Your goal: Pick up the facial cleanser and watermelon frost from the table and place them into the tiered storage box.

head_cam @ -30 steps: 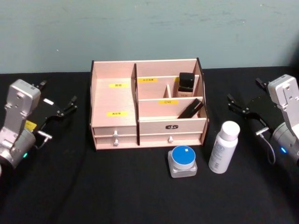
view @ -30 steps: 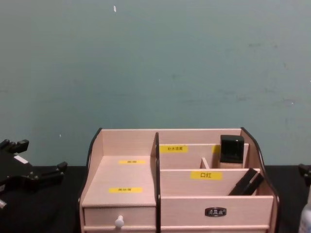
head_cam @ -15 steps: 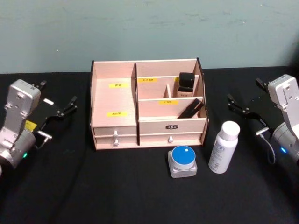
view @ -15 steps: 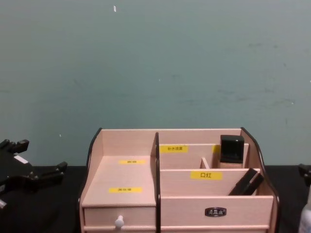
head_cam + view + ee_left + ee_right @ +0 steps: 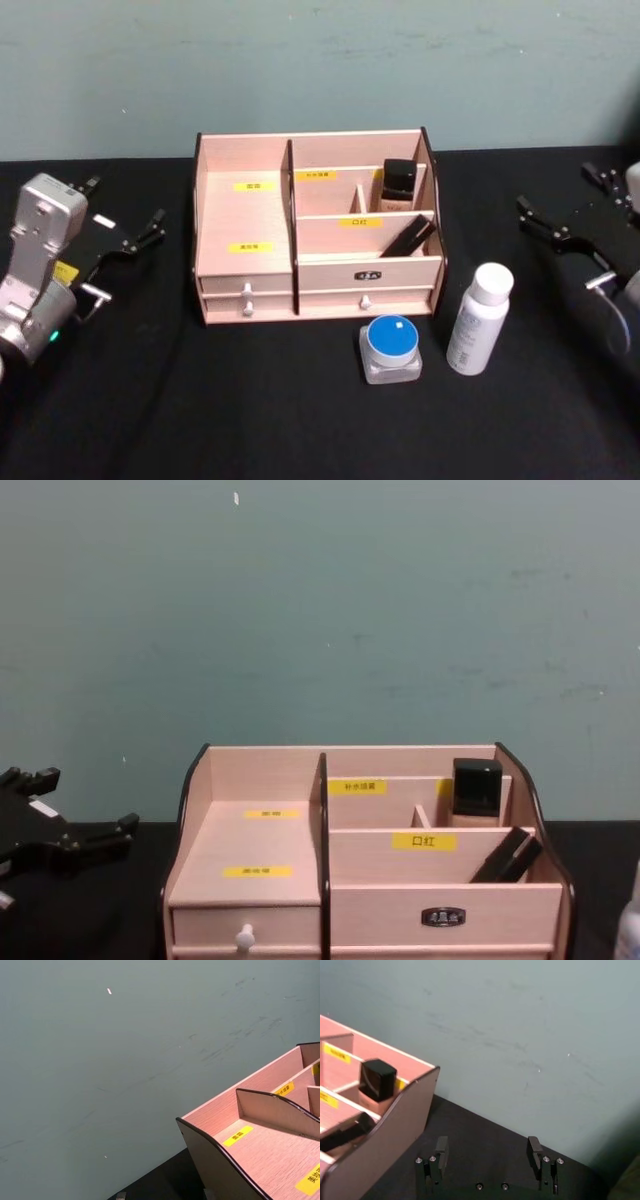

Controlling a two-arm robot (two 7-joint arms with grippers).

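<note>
evidently pre-grasp, left claw (image 5: 126, 198) and right claw (image 5: 553, 186) gaped wide; the right needed to reach the facial cleanser (image 5: 478, 318).

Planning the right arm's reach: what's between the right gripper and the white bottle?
Bare black tablecloth, seen in the head view, lies between the right gripper and the white bottle.
</note>
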